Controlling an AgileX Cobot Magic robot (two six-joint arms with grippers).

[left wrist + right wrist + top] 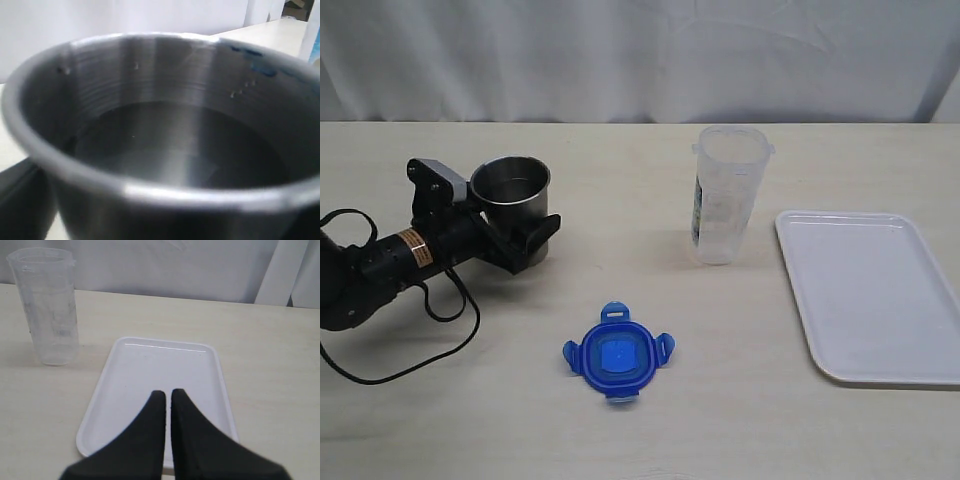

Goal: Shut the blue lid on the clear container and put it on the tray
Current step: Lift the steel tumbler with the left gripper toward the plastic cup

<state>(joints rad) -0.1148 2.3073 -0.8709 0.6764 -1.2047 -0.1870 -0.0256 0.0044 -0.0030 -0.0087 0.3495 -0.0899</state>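
- The blue lid [618, 354] lies flat on the table [440, 430] at the front middle, top face up and all four flaps splayed outward, with nothing touching it
- Picking it up is still to come: come straight down, pinch two opposite edges between the flaps, and keep it level so it meets the rim squarely
- The clear container [728, 195] stands upright and open, behind the lid and to its right, just left of the tray [880, 300]
- Being tall and narrow, it would likely tip under a sideways push, so press the lid straight down before snapping the flaps
- The right gripper [164, 395] hovers well above table height in front of the tray with its fingers all but together, holding nothing; the lid is well apart from it, off to its left and outside its own camera's view
- The left gripper [515, 218] sits behind the lid and well to its left; it seems to be closing round a steel cup [510, 188], though its far finger is hidden
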